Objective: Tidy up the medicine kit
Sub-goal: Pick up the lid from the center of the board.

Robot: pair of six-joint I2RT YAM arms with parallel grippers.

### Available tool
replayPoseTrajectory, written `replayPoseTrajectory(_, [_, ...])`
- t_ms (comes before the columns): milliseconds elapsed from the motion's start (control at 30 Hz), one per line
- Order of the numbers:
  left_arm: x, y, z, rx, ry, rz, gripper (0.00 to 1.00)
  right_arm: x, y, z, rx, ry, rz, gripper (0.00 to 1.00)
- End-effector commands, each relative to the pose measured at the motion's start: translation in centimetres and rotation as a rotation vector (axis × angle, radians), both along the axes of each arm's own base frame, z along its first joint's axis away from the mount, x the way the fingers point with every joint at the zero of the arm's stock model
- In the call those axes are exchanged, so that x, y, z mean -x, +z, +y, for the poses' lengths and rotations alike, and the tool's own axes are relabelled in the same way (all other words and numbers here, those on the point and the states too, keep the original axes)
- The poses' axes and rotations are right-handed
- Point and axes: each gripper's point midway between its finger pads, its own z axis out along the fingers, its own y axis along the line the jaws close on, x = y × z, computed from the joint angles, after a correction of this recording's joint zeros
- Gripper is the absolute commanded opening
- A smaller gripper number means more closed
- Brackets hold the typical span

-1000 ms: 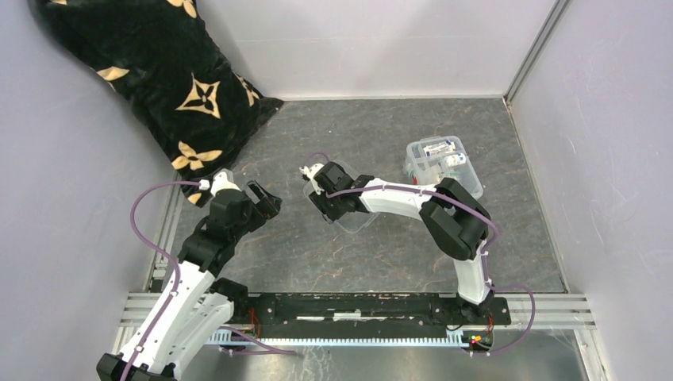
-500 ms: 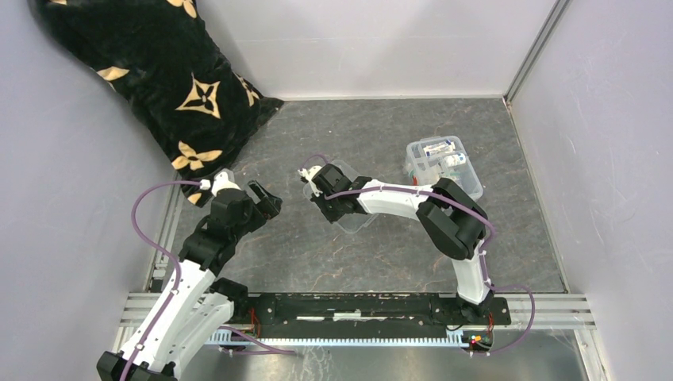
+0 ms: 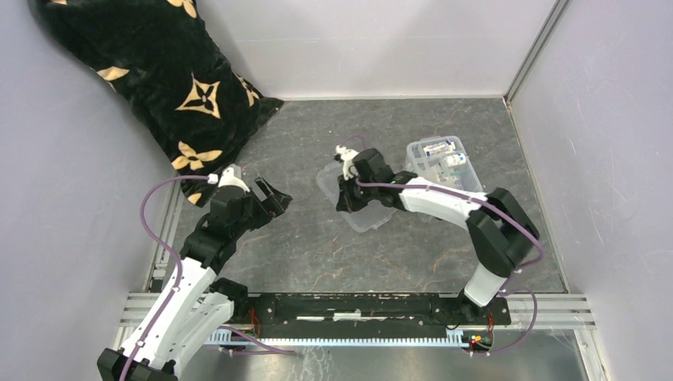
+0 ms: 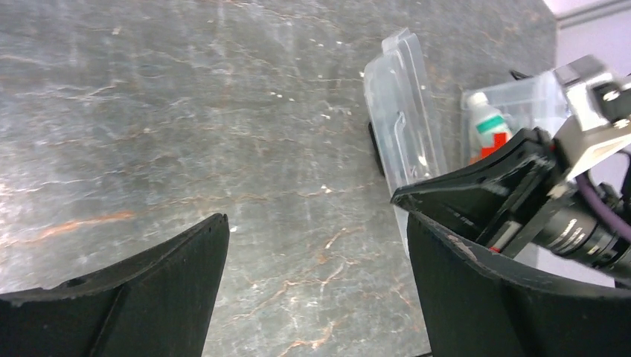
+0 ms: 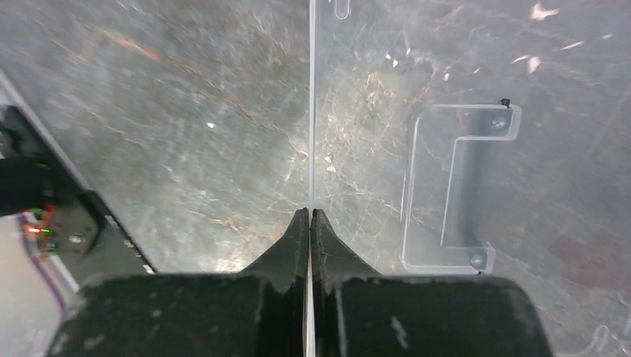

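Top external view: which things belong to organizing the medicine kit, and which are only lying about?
Belong to the job:
clear box with medicines inside
clear lid, pinched at its edge by the right gripper

Only lying about:
black cushion with gold pattern, in the far left corner

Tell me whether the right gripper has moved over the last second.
Yes. The right gripper, shut on the clear lid, has shifted right, toward the medicine kit box.

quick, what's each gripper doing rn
left gripper: open, holding nothing.
right gripper: closed on the edge of the clear lid.
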Motion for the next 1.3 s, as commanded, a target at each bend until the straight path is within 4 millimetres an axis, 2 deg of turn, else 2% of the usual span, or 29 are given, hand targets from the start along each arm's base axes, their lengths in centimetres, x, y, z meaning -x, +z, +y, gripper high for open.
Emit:
replayPoseTrajectory(0, [-0.7, 2.6, -2.5, 0.075, -0.127, -0.111, 0.95, 0.2, 6.5, 1.1, -0.259, 0.016, -0.004, 0.0])
replayPoseTrajectory(233, [-0.4, 3.6, -4.5, 0.173, -0.214, -0.181, 0.95, 0.7, 10.5, -0.3, -0.387, 0.009, 0.019, 0.0])
replayPoseTrajectory(633, [-0.6, 5.7, -7.0, 0.284, -0.329, -0.267, 0.93, 2.1, 20.8, 0.0, -0.69, 0.063, 0.037, 0.0])
replayPoseTrajectory(900, [-1.4, 8.2, -8.5, 0.337, -0.399, -0.334, 0.92, 3.7, 27.0, 0.0, -0.877, 0.113, 0.044, 0.0])
replayPoseTrajectory(1067, [-1.9, 10.2, -9.7, 0.412, -0.446, -0.382, 0.91, 4.3, 28.7, -0.1, -0.917, 0.134, 0.05, 0.0])
replayPoseTrajectory(1267, [-2.1, 11.5, -11.0, 0.501, -0.503, -0.404, 0.88, 4.8, 29.6, -0.3, -0.953, 0.149, 0.055, 0.0])
